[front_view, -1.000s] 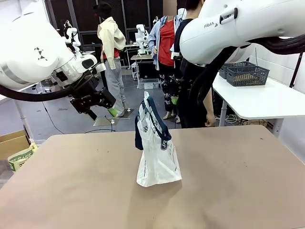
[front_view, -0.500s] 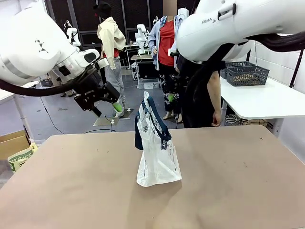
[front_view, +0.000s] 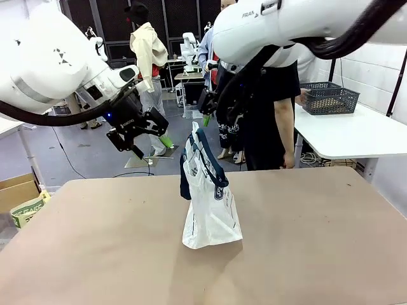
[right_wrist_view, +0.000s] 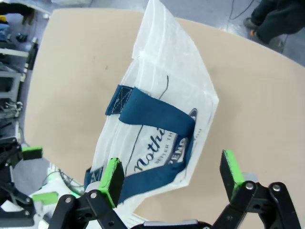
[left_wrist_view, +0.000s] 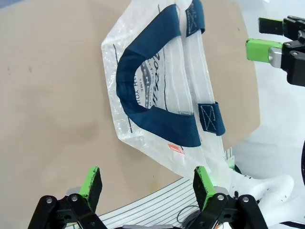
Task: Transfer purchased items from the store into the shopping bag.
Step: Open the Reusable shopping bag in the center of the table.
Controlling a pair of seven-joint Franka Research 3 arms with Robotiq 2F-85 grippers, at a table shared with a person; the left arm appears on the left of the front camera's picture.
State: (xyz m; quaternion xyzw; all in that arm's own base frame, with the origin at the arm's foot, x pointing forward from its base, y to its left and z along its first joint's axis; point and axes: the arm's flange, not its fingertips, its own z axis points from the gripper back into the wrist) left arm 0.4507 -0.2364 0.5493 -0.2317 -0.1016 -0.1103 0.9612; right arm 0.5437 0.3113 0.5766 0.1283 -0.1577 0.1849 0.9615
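Now the bag [front_view: 210, 213] stands on the table [front_view: 318, 248]. Above it hover the left gripper [left_wrist_view: 146, 180] and right gripper [right_wrist_view: 172, 169], both spread wide and empty. Each should take one handle [left_wrist_view: 127, 90] and part them gently.

Upright whitish navy-handled shopping bag [front_view: 210, 203] mid-table

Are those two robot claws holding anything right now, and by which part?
Nothing is held. The left gripper and the right gripper both hang open, clear of the translucent whitish plastic shopping bag.
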